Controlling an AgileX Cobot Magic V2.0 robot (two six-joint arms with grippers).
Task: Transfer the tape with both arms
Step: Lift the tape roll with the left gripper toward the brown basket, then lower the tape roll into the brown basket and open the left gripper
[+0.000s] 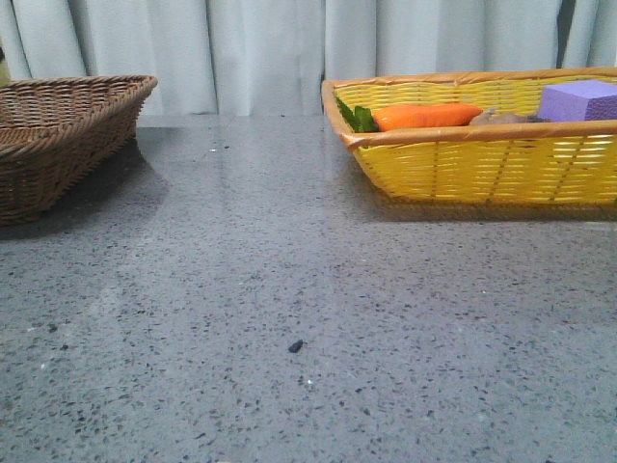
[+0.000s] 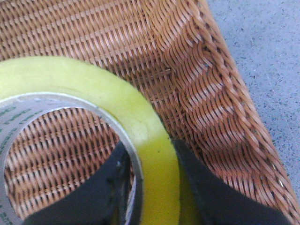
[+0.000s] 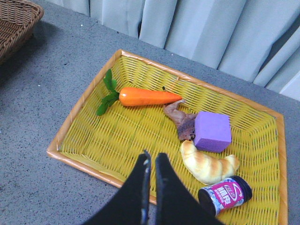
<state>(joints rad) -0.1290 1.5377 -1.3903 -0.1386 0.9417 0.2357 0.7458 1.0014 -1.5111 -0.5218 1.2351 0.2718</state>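
The yellow tape roll [image 2: 93,89] with its white, green-printed core fills the left wrist view, over the floor of the brown wicker basket [image 2: 206,103]. My left gripper [image 2: 152,159] is shut on the roll's wall, one finger inside the core and one outside. I cannot tell whether the roll rests on the basket floor. My right gripper [image 3: 152,161] is shut and empty, hovering above the near rim of the yellow basket [image 3: 79,108]. Only a sliver of the tape and a dark bit of my left gripper show in the front view, at its left edge.
The brown basket [image 1: 58,135] stands at the table's far left, the yellow basket [image 1: 482,164] at the far right. The yellow one holds a carrot [image 3: 147,97], a purple block [image 3: 212,131], a croissant [image 3: 208,164], a dark jar [image 3: 225,194] and a brown object [image 3: 180,119].
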